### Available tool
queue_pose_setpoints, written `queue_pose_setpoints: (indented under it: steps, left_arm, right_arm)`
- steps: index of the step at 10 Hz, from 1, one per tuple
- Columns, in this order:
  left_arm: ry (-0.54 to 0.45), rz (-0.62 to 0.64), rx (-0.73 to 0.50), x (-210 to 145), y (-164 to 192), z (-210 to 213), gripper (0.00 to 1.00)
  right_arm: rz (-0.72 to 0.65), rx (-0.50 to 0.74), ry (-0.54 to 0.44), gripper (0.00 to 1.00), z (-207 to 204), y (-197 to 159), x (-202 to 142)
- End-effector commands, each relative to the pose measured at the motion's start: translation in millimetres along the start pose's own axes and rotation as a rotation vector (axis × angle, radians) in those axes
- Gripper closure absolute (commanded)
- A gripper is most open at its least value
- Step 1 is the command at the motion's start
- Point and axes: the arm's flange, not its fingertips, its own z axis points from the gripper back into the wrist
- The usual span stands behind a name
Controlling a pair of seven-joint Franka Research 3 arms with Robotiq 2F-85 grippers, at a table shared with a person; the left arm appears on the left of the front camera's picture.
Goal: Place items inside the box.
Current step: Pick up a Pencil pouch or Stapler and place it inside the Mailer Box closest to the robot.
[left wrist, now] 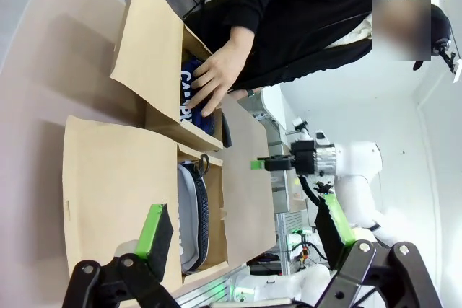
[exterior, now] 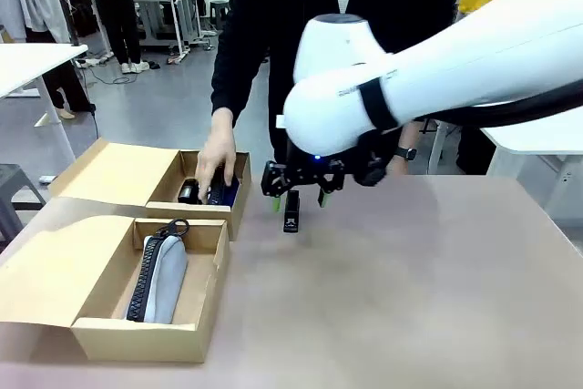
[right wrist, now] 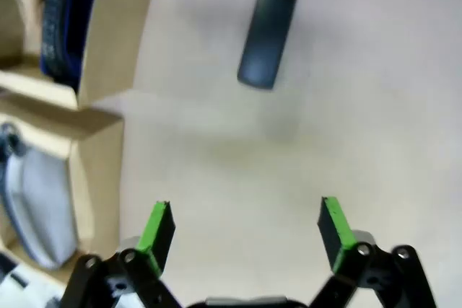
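Observation:
A small black stapler (exterior: pixel 291 214) lies on the table just right of the far cardboard box (exterior: pixel 118 170). My right gripper (exterior: pixel 299 199) hovers over it, open and holding nothing. In the right wrist view the stapler (right wrist: pixel 268 27) lies ahead of that open gripper (right wrist: pixel 245 225), apart from its fingers. A person's hand (exterior: pixel 215 163) rests on the navy "CAMPUS" pouch (left wrist: pixel 189 95) inside the far box. A grey pouch (exterior: pixel 161 278) lies in the near box (exterior: pixel 137 339). My left gripper (left wrist: pixel 244 225) is open and empty, well above the near box (left wrist: pixel 115 185).
Both boxes stand at the table's left with their lids folded open toward the left. The person stands at the far side behind the far box. The table's right half (exterior: pixel 437 289) is bare. A white table (exterior: pixel 27 61) stands off to the left.

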Motion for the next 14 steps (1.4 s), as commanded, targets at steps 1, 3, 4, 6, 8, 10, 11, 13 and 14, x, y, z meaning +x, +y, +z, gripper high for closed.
queue_pose_setpoints:
  steps: [1, 3, 4, 6, 8, 10, 11, 13, 14]
  left_arm:
    - [-0.011, -0.019, -0.022, 0.1, -1.3, 0.2, 0.0]
    - [-0.011, -0.019, -0.022, 0.1, -1.3, 0.2, 0.0]
    - [-0.011, -0.019, -0.022, 0.1, -1.3, 0.2, 0.0]
    - [-0.011, -0.019, -0.022, 0.1, -1.3, 0.2, 0.0]
    - [-0.011, -0.019, -0.022, 0.1, -1.3, 0.2, 0.0]
    - [-0.011, -0.019, -0.022, 0.1, -1.3, 0.2, 0.0]
    - [-0.011, -0.019, -0.022, 0.1, -1.3, 0.2, 0.0]
    - [-0.011, -0.019, -0.022, 0.1, -1.3, 0.2, 0.0]
    - [-0.011, -0.019, -0.022, 0.1, -1.3, 0.2, 0.0]
  right_arm:
    - [-0.019, -0.075, 0.011, 0.0, -17.0, 31.8, 39.7]
    - [-0.046, -0.113, 0.003, 0.0, -49.6, 30.1, 67.5]
    - [-0.075, -0.137, 0.005, 0.0, -64.6, 24.2, 80.3]
    - [-0.144, -0.139, -0.013, 0.0, -79.2, 12.3, 95.3]
    - [-0.179, -0.113, 0.017, 0.0, -84.6, 3.7, 100.2]
    - [-0.19, -0.121, 0.036, 0.0, -90.4, -0.2, 102.0]
    - [-0.195, -0.117, 0.045, 0.0, -92.8, -2.8, 103.6]
    - [-0.208, -0.126, 0.056, 0.59, -95.1, -8.2, 103.7]
    - [-0.213, -0.109, 0.062, 0.6, -97.3, -11.4, 102.9]
